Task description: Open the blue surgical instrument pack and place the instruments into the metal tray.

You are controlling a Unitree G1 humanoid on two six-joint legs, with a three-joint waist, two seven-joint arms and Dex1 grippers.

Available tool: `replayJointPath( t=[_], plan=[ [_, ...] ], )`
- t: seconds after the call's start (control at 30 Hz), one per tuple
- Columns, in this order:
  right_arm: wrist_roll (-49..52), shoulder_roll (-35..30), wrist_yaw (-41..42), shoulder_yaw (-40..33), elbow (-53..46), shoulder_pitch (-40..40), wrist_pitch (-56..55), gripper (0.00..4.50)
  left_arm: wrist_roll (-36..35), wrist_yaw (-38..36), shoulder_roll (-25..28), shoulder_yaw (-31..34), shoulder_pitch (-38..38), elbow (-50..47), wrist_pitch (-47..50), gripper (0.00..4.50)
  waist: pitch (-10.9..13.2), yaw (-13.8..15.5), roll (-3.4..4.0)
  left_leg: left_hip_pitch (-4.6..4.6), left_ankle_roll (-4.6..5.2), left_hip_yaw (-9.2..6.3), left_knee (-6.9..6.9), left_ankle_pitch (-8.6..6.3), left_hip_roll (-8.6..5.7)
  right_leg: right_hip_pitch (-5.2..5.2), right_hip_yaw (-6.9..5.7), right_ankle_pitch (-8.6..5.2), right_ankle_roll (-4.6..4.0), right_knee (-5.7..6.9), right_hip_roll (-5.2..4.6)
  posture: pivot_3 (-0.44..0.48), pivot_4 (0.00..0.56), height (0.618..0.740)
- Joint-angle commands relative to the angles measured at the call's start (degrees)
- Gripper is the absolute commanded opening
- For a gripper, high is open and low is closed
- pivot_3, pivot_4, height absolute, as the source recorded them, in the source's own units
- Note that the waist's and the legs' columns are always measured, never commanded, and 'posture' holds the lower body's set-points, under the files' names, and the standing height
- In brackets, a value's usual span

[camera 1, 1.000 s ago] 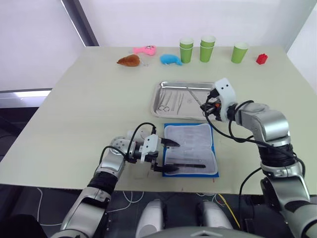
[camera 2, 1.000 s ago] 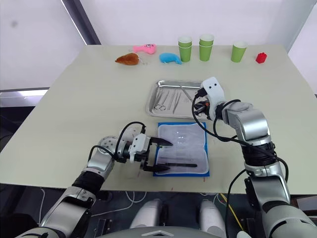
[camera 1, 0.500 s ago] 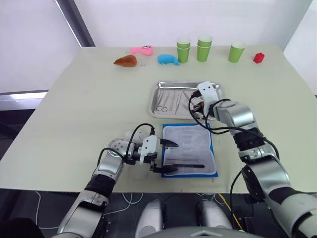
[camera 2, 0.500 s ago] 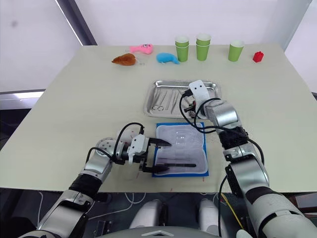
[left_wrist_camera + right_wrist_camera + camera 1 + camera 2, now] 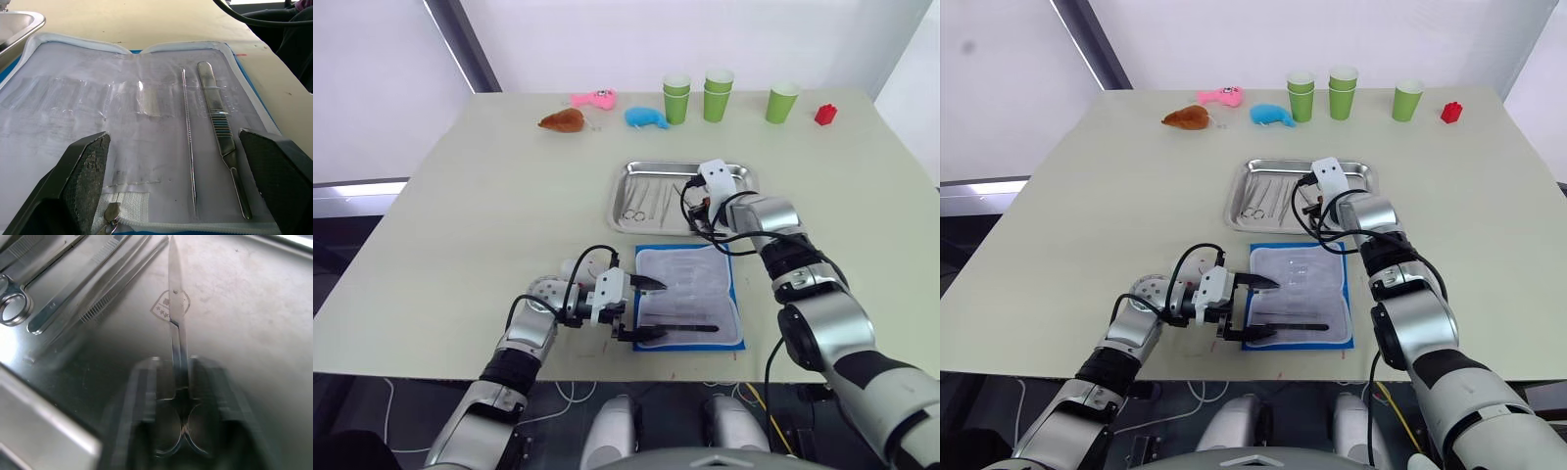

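Left gripper (image 5: 643, 308) spread wide over the opened blue pack (image 5: 688, 298); right gripper (image 5: 697, 208) low in the metal tray (image 5: 625, 186).

Two instruments (image 5: 210, 132) remain on the pack's pale lining near the table's front edge. In the tray just behind it, the right gripper's fingers straddle small scissors (image 5: 175, 340); whether they grip cannot be told.
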Motion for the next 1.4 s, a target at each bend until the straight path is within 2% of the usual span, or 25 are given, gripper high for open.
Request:
replayJointPath(
  t=[0.03, 0.1, 0.13, 0.4, 0.6, 0.9, 1.03, 1.17, 1.4],
  plan=[
    [0.3, 0.2, 0.6, -0.7, -0.7, -1.3, -0.8, 3.06, 4.7, 1.3, -0.9, -4.9, 4.4, 5.1, 2.3, 4.50, 0.0, 0.0, 0.00, 0.00, 0.00, 0.00, 0.00, 0.00, -0.01, 0.00, 0.00, 0.00, 0.00, 0.00, 0.00, 0.000, 0.150, 0.739],
    [0.6, 0.2, 1.4, -0.6, -2.5, -1.0, -0.8, 4.07, 4.7, 1.3, -0.8, -4.9, 4.4, 5.1, 2.4, 4.50, 0.0, 0.0, 0.00, 0.00, 0.00, 0.00, 0.00, 0.00, -0.01, 0.01, 0.00, 0.01, 0.01, 0.00, -0.01, 0.000, 0.150, 0.739],
    [0.4, 0.0, 1.9, -0.1, -3.5, -0.8, -0.9, 4.41, 4.7, 1.3, -0.8, -5.0, 4.4, 5.0, 2.4, 4.50, 0.0, 0.0, 0.00, 0.00, 0.00, 0.00, 0.01, 0.00, -0.01, 0.01, 0.00, 0.01, 0.01, 0.00, -0.02, 0.000, 0.150, 0.739],
    [1.9, -3.8, 5.2, -0.8, -21.2, 5.9, -1.8, 4.41, 4.7, 1.1, -0.7, -5.1, 4.3, 5.4, 2.2, 4.50, 0.0, 0.1, 0.00, -0.01, 0.00, -0.06, 0.01, 0.00, -0.04, 0.03, -0.03, 0.00, 0.04, -0.01, -0.04, 0.000, 0.150, 0.739],
    [6.3, -7.6, 10.3, -2.4, -39.2, 17.1, -3.6, 4.41, 4.7, 0.6, -0.5, -5.0, 3.8, 6.1, 1.7, 4.50, 0.0, 0.1, 0.00, -0.03, 0.00, -0.26, 0.00, 0.00, -0.19, 0.12, -0.08, -0.08, 0.17, -0.03, -0.09, 0.000, 0.150, 0.739],
    [12.7, -16.1, 25.2, -3.8, -54.3, 39.0, -19.6, 4.41, 5.1, -0.1, -0.8, -5.1, 2.9, 7.9, 0.5, 4.50, 0.0, 0.1, -0.09, 0.07, 0.02, -0.84, 0.00, -0.01, -0.53, 0.54, -0.15, -0.33, 0.51, -0.11, -0.10, 0.000, 0.150, 0.739],
    [16.9, -21.5, 33.0, -5.8, -58.5, 46.1, -24.7, 4.41, 5.1, -0.4, -0.8, -5.1, 2.7, 8.4, 0.2, 4.50, 0.2, -0.1, -0.26, 0.09, 0.03, -0.91, 0.01, -0.02, -0.60, 0.58, -0.11, -0.41, 0.65, -0.12, -0.12, 0.000, 0.150, 0.739],
    [24.5, -31.8, 48.7, -11.6, -61.8, 54.7, -28.8, 4.41, 4.8, -1.0, -0.3, -5.1, 3.3, 7.9, -0.1, 4.50, 0.2, 0.2, -0.41, 0.32, 0.04, -1.30, 0.05, -0.01, -0.78, 0.89, -0.15, -0.60, 0.51, -0.12, -0.10, 0.000, 0.150, 0.739],
    [32.5, -38.6, 57.7, -18.8, -60.3, 58.3, -30.1, 4.41, 4.2, -2.5, 0.2, -5.0, 3.6, 7.2, 0.0, 4.50, 0.3, -0.2, -0.51, 0.83, 0.20, -1.40, -0.07, -0.12, -0.75, 1.43, 0.03, -0.65, 0.52, -0.31, -0.10, 0.000, 0.150, 0.739]
  ],
)
